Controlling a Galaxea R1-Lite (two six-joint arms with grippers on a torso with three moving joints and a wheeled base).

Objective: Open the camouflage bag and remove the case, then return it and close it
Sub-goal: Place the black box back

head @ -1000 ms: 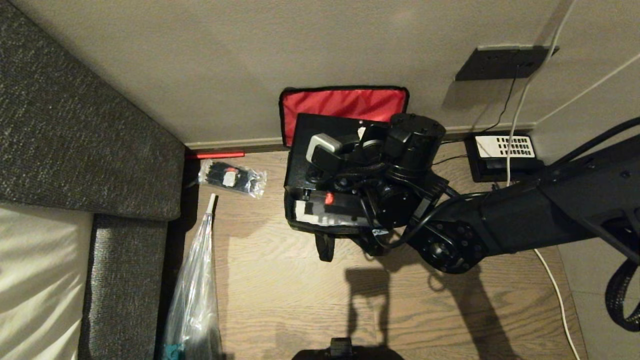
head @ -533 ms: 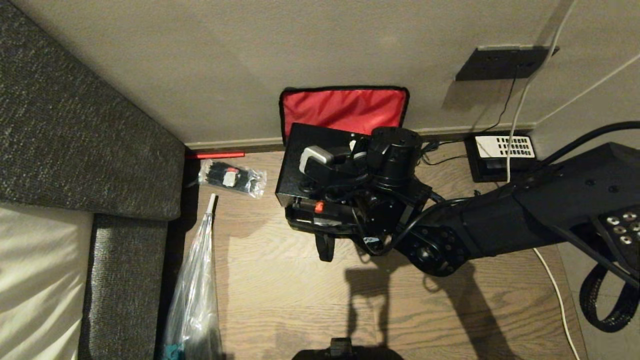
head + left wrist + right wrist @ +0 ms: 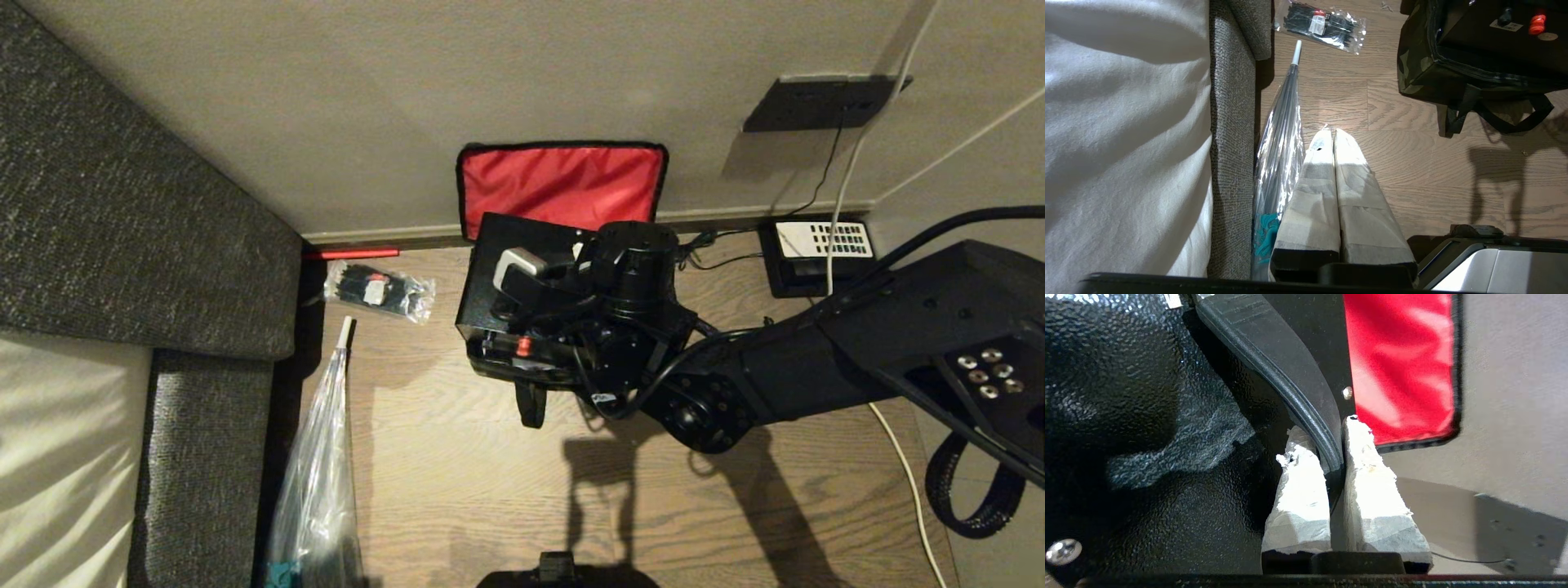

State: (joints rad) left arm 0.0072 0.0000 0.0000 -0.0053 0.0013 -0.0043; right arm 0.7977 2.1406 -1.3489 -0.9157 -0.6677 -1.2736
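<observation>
The camouflage bag (image 3: pixel 495 374) (image 3: pixel 1421 69) stands on the wood floor against the wall, its red-lined lid (image 3: pixel 563 184) open and leaning on the wall. The black case (image 3: pixel 506 245) (image 3: pixel 1486 41) sits in the bag's opening, with its top above the rim. My right gripper (image 3: pixel 1327 430) is over the case's back right, shut on the case's curved black handle (image 3: pixel 1290 375), which passes between its white-taped fingers. In the head view the wrist hides those fingers. My left gripper (image 3: pixel 1329 134) hangs shut and empty over the floor, beside the sofa.
A clear packet of black items (image 3: pixel 380 291) lies left of the bag. A plastic-wrapped umbrella (image 3: pixel 322 457) lies along the grey sofa (image 3: pixel 122 245). A black telephone (image 3: pixel 820 253) sits right of the bag by the wall. A white cable (image 3: pixel 906 474) trails over the floor.
My right arm has shifted left and lower with the case. The case's white-labelled front face has dropped behind the bag's front rim.
</observation>
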